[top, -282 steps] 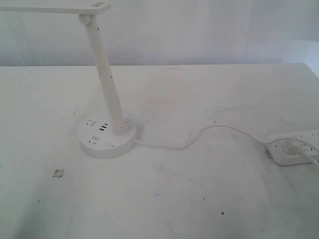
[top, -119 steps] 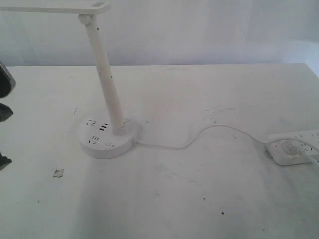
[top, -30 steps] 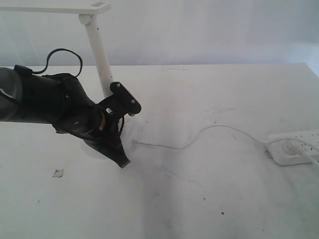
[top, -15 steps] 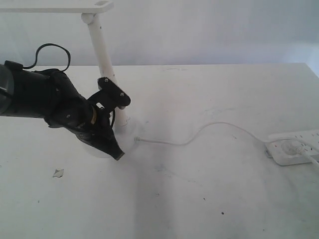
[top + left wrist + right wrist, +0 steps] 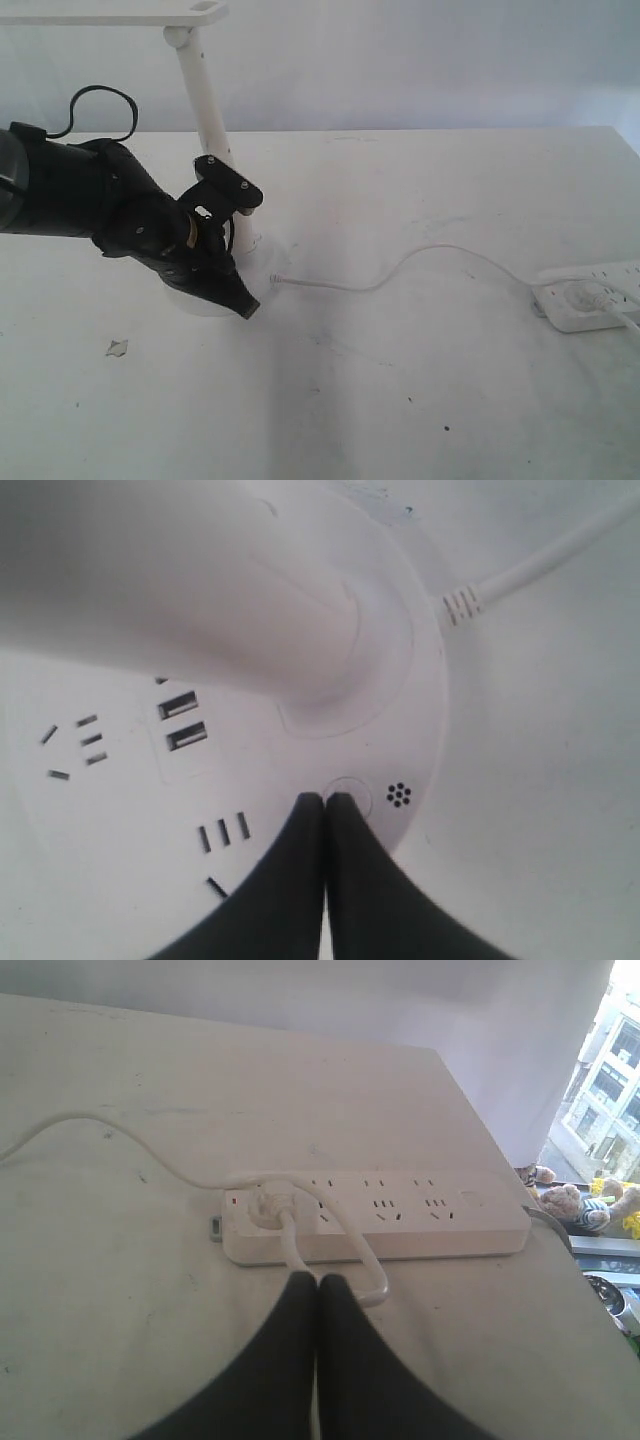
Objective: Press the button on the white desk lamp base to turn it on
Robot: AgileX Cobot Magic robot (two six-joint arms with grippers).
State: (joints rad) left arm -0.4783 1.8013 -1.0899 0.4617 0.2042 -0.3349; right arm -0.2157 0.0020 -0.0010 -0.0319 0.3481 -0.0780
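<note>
The white desk lamp base (image 5: pixel 120 810) fills the left wrist view, with dark socket slots and a slanted stem (image 5: pixel 203 95) rising from it. The button (image 5: pixel 352 790), a small round outline beside a cluster of tiny holes, lies right at the tips of my left gripper (image 5: pixel 325 800). That gripper is shut, its fingers pressed together and one tip overlapping the button's ring. In the exterior view the left gripper (image 5: pixel 246 308) and its black arm cover most of the base (image 5: pixel 200 300). My right gripper (image 5: pixel 318 1280) is shut, with nothing held, over the table near the power strip.
A white power strip (image 5: pixel 590 295) (image 5: pixel 380 1215) lies at the table's right edge with a plug in it. Its thin white cord (image 5: pixel 400 265) runs across the table to the lamp base. A small scrap (image 5: pixel 117 347) lies front left.
Over the last second my left gripper drew left onto the lamp base, then shifted slightly right and down. The base and its cord end have slid a little on the table.
</note>
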